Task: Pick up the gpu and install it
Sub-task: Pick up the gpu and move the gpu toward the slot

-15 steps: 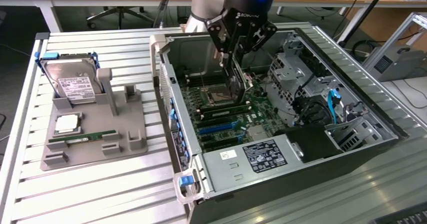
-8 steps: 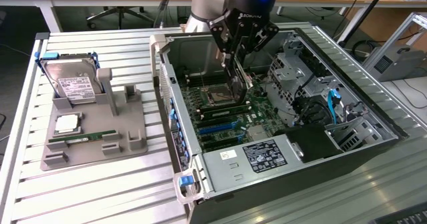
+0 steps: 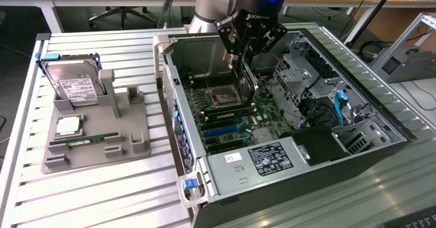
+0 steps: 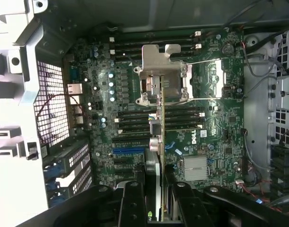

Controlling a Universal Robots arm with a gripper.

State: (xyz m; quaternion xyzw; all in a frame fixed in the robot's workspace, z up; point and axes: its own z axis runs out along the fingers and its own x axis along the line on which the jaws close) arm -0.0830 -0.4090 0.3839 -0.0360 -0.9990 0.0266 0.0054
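My gripper (image 3: 244, 52) is shut on the gpu (image 3: 246, 85), a thin card that hangs upright, held by its top edge inside the open computer case (image 3: 163, 80). The card's lower edge hovers just above the motherboard (image 3: 262, 121), near the CPU socket (image 3: 223, 96). In the wrist view the gpu (image 4: 159, 137) is seen edge-on between my black fingers (image 4: 135, 198), running across the memory slots. The blue expansion slot (image 4: 128, 151) lies beside it on the motherboard (image 4: 220, 123).
A grey fixture tray (image 3: 129, 121) on the slatted table at the exterior view's left holds a hard drive (image 3: 73, 87), a CPU chip (image 3: 68, 126) and a RAM stick (image 3: 85, 139). The drive cage and cables (image 3: 320, 100) crowd the case's other side.
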